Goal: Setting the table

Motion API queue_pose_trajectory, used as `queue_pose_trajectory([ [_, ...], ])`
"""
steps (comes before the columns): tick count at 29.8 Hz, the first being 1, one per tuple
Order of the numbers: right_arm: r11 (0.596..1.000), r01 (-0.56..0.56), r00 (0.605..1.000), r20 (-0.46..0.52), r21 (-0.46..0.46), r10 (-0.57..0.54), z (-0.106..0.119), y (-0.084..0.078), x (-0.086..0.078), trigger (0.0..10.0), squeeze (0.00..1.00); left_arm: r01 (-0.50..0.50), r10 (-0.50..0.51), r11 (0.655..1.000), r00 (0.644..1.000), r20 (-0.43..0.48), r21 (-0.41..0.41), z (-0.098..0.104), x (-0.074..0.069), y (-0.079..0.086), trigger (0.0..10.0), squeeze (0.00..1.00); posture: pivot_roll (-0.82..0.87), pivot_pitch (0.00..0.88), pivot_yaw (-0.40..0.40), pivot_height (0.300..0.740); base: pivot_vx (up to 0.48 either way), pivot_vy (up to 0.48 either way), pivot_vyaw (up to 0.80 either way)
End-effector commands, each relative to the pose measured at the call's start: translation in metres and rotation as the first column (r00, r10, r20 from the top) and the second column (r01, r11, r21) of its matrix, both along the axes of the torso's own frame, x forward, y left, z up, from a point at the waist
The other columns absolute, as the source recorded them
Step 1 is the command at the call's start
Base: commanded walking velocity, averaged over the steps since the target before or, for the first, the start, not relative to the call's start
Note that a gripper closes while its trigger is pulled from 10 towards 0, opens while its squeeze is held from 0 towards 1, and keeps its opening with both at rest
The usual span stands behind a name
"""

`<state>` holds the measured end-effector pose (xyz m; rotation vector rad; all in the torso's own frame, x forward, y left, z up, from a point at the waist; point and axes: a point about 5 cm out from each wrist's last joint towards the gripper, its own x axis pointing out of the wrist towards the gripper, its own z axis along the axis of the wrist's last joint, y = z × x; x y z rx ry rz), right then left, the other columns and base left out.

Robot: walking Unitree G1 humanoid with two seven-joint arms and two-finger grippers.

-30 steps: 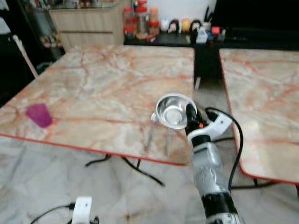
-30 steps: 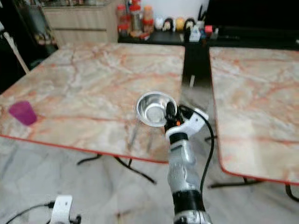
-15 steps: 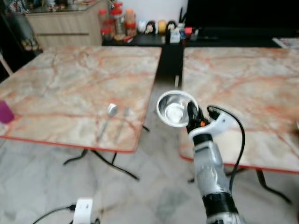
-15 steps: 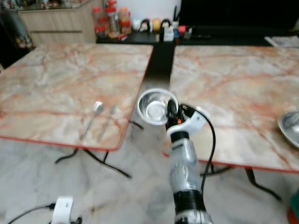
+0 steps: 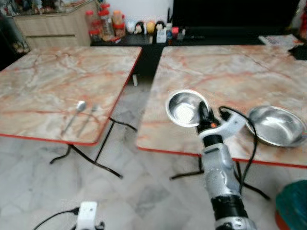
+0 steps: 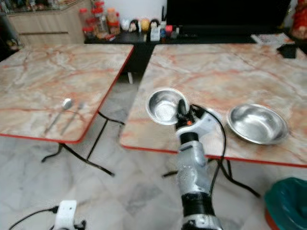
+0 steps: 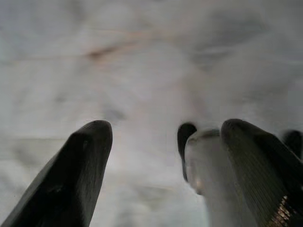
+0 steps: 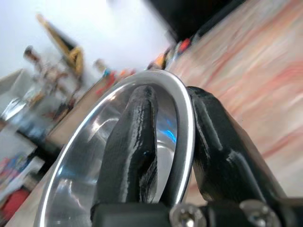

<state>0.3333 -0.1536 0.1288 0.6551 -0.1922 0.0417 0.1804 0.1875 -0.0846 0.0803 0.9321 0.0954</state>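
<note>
Marble table (image 5: pixel 192 72), hand (image 5: pixel 204 114) pinching bowl (image 5: pixel 184 108)

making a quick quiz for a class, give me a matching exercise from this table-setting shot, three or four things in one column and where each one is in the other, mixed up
Things:
1. small steel bowl
2. large steel bowl
3. spoon
4. bottles and jars

Places:
A. lying on the left table, near its front edge
B. on the dark counter at the back of the room
C. pinched by its rim in the right gripper, held up in front of the right table
D. resting on the right table, to the robot's right

Pairs: 1-C, 2-D, 3-A, 4-B
</note>
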Motion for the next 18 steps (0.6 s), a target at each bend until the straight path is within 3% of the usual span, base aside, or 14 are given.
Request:
queue_pose_trajectory([
  [1, 1.000, -0.023, 1.000, 0.019, 0.018, 0.023, 0.0063, 0.0112, 0.0027, 10.0, 0.00, -0.002, 0.002, 0.999, 1.000, 0.000, 0.035, 0.0022, 0.0010, 0.0124, 10.0, 0.00, -0.01, 0.000, 0.070, 0.740, 0.000, -0.454, 0.00],
  [13, 1.000, -0.007, 1.000, 0.018, 0.011, 0.007, 0.0071, 0.0063, 0.0031, 10.0, 0.00, -0.013, 0.013, 1.000, 1.000, 0.009, 0.022, 0.0026, 0.0021, 0.0111, 10.0, 0.00, -0.01, 0.005, 0.067, 0.740, 0.000, -0.443, 0.00],
  [18, 1.000, -0.004, 1.000, 0.013, 0.007, 0.003, 0.0069, 0.0050, 0.0034, 10.0, 0.00, -0.025, 0.025, 1.000, 0.999, 0.030, -0.009, 0.0037, 0.0047, 0.0078, 10.0, 0.00, -0.01, 0.009, 0.062, 0.740, 0.000, 0.000, 0.00],
])
